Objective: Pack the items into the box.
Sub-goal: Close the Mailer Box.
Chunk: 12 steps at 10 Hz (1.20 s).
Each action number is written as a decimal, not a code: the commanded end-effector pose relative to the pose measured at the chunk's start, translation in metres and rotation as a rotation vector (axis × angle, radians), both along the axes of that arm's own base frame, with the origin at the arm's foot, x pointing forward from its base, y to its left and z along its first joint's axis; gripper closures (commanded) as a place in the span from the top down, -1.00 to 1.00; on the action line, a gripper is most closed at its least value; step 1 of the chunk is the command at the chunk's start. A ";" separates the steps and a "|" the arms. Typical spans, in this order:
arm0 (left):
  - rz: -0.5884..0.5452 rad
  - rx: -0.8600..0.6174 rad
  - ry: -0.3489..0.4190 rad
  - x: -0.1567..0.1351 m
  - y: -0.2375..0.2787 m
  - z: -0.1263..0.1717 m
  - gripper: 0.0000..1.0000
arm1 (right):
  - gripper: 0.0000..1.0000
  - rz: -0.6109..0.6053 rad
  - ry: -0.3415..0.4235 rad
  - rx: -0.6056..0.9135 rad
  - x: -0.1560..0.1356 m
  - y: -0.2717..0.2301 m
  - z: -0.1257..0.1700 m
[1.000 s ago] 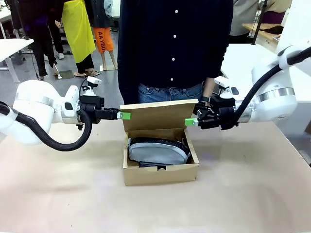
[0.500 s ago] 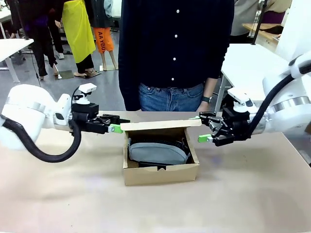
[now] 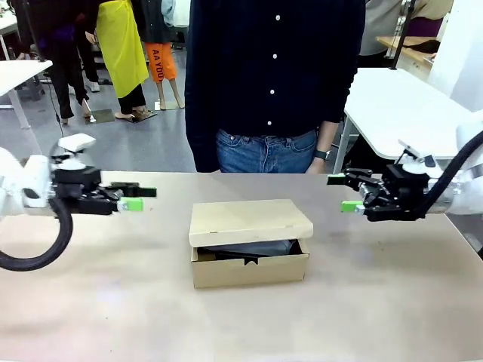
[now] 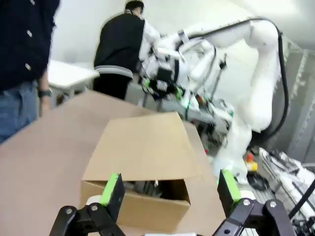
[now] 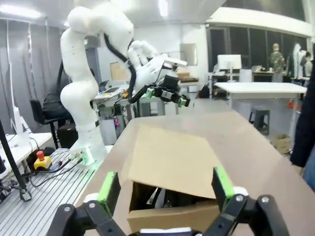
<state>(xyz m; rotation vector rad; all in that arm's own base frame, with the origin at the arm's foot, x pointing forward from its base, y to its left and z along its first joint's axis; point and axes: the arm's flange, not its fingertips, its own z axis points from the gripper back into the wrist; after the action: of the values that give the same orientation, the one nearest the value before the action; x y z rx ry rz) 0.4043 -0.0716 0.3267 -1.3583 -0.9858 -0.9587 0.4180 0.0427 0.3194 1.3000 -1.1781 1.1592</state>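
Observation:
The brown cardboard box [image 3: 249, 260] sits mid-table with its lid flap [image 3: 249, 221] lying down over it, slightly raised at the front. Through that gap the items [image 3: 253, 248] show only as a dark grey strip and I cannot tell them apart. My left gripper [image 3: 138, 198] hovers open well left of the box, pointing at it. My right gripper [image 3: 345, 193] hovers open to the box's right. The left wrist view has the box [image 4: 142, 162] ahead of the open gripper [image 4: 170, 189]. The right wrist view has the box [image 5: 167, 167] beyond the open gripper [image 5: 165, 189].
A person [image 3: 272, 83] in a dark shirt and jeans stands at the table's far edge right behind the box, with one wrist [image 3: 323, 154] hanging at the side. The tan table [image 3: 106, 302] spreads around the box. A white table [image 3: 400, 98] stands at the back right.
The lid flap went from upright to lying down on the box. Both grippers drew away from the lid, the left one leftward and the right one rightward, still open.

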 end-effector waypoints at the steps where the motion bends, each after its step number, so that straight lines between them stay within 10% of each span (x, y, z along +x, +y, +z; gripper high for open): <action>1: 0.166 -0.210 -0.072 -0.004 -0.010 0.011 1.00 | 1.00 -0.124 -0.010 0.095 0.001 0.013 0.011; 4: 0.177 -0.207 -0.095 0.022 -0.067 0.016 1.00 | 1.00 -0.225 0.096 0.118 0.026 0.066 0.007; 12: -0.082 0.304 -0.004 0.048 -0.166 -0.060 1.00 | 1.00 0.012 0.172 -0.367 0.032 0.114 -0.041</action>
<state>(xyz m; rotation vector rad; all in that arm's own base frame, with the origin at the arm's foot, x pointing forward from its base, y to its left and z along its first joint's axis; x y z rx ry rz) 0.4599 -0.2338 0.2737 -1.1910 -0.8460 -1.0490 0.4465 0.1509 0.2720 1.1330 -0.8437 1.1374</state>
